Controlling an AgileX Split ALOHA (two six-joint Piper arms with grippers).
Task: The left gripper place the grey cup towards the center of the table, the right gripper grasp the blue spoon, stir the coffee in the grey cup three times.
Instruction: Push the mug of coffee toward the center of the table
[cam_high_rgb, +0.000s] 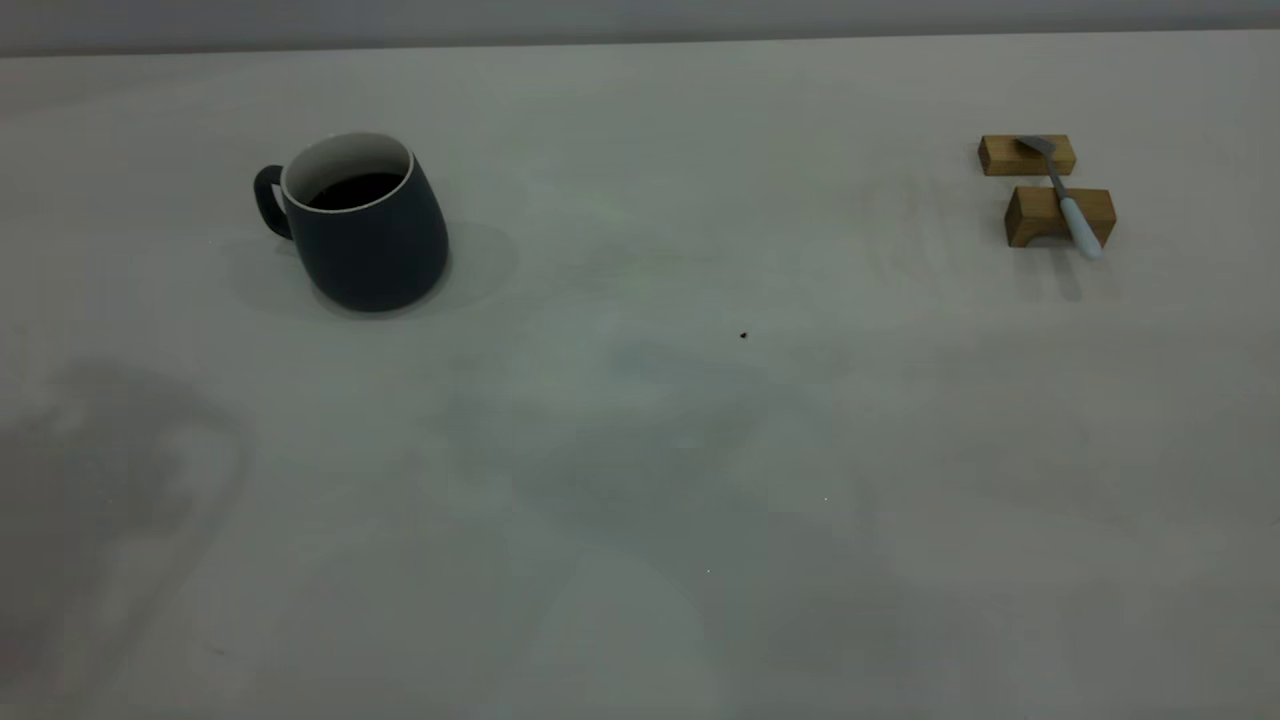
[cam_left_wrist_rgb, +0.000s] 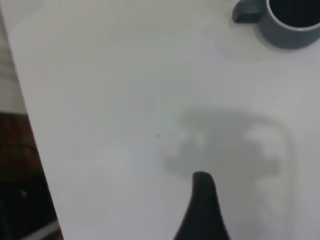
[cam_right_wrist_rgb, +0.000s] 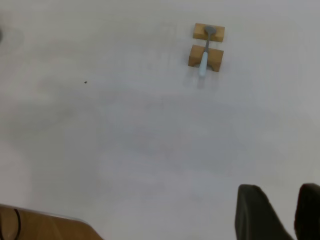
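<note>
The grey cup (cam_high_rgb: 365, 225) stands upright at the left of the table (cam_high_rgb: 640, 450), handle to the left, with dark coffee (cam_high_rgb: 352, 190) inside. The blue spoon (cam_high_rgb: 1066, 198) lies at the far right across two wooden blocks, pale handle towards the front. Neither arm shows in the exterior view. In the left wrist view the left gripper (cam_left_wrist_rgb: 248, 210) hovers over bare table, well short of the cup (cam_left_wrist_rgb: 287, 22); only one finger (cam_left_wrist_rgb: 202, 210) shows, nothing beside it. The right gripper (cam_right_wrist_rgb: 280, 192) is open and empty, far from the spoon (cam_right_wrist_rgb: 205, 52).
Two tan wooden blocks (cam_high_rgb: 1027, 155) (cam_high_rgb: 1040, 215) carry the spoon. A tiny dark speck (cam_high_rgb: 743, 335) marks the table's middle. The table's side edge (cam_left_wrist_rgb: 30, 150) runs near the left gripper, with dark floor beyond. A brown surface (cam_right_wrist_rgb: 45, 227) borders the table near the right gripper.
</note>
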